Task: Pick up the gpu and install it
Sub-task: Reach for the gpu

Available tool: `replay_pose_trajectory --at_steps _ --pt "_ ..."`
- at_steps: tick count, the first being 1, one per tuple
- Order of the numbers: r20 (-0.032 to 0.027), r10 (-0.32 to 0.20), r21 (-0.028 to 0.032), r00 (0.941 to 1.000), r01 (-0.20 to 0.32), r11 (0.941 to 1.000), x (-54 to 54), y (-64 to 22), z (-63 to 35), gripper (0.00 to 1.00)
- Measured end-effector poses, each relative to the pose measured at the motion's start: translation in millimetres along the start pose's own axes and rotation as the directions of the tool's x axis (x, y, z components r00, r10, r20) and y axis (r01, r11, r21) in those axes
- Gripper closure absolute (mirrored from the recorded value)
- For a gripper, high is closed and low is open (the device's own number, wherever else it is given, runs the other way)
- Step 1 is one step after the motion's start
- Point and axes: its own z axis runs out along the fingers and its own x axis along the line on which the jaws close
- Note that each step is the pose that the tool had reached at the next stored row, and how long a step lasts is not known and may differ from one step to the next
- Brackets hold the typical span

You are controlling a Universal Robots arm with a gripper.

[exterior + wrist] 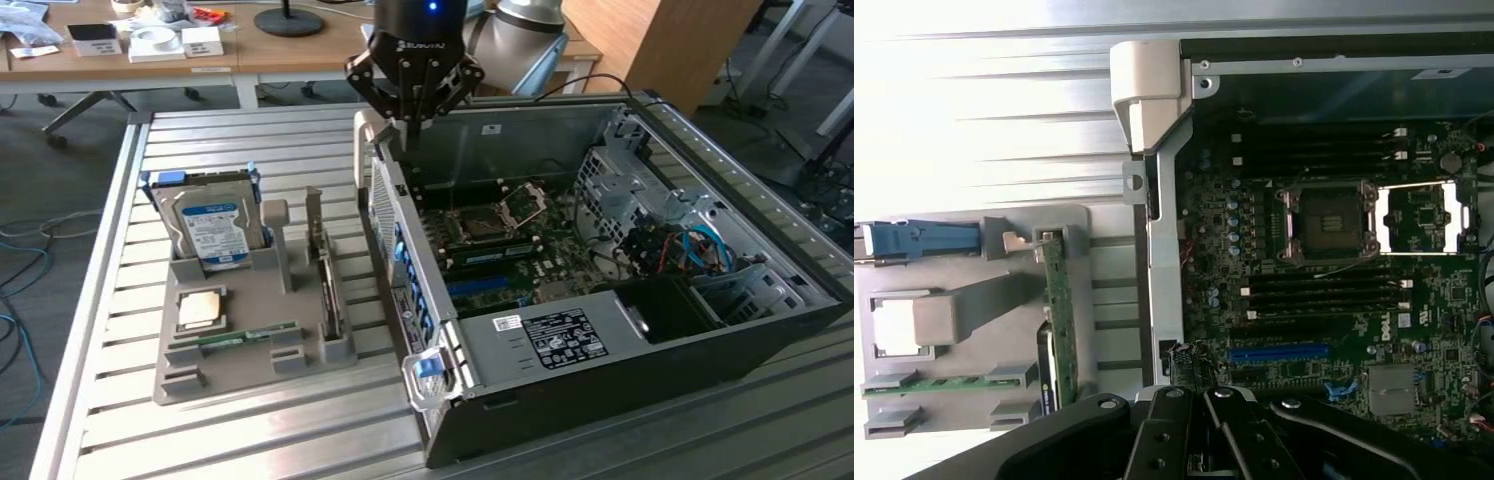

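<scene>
1. The black two-fingered gripper [412, 124] [1206, 408] hangs over the rear edge of a black metal computer case [747, 335] that lies open on its side. Its fingers are drawn together to a point with no gap visible between them, and they grip nothing.
2. In the exterior view, the fingertips sit just above the case's rear wall, near a pale plastic latch handle [362, 135] [1147, 95]. I cannot tell whether they touch the wall.
3. The gpu, a thin flat card with a green circuit board face and a black face [322, 262] [1060, 310], stands on its edge in a slot of a grey plastic holder [240, 365]. It is well apart from the gripper, on the exterior view's left of the case.
4. The holder also carries a silver hard drive with a blue label [214, 228], standing upright. A small square processor chip [200, 308] and a narrow green memory stick [248, 335] [934, 383] lie in their recesses.
5. Inside the case is a green motherboard [541, 262] [1334, 310] with its square processor socket [475, 226] [1324, 220] open. A grey power supply box with a black label [561, 338] and blue cables [703, 250] are also inside.
6. The holder and the case rest side by side on a slatted aluminium table [200, 440].
</scene>
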Motion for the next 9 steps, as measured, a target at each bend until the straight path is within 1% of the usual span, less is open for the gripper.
replay_pose_trajectory --at_steps 9 --pt "0.0000 0.000 0.0000 1.0000 0.000 1.0000 6.8 -0.5 0.1 0.89"
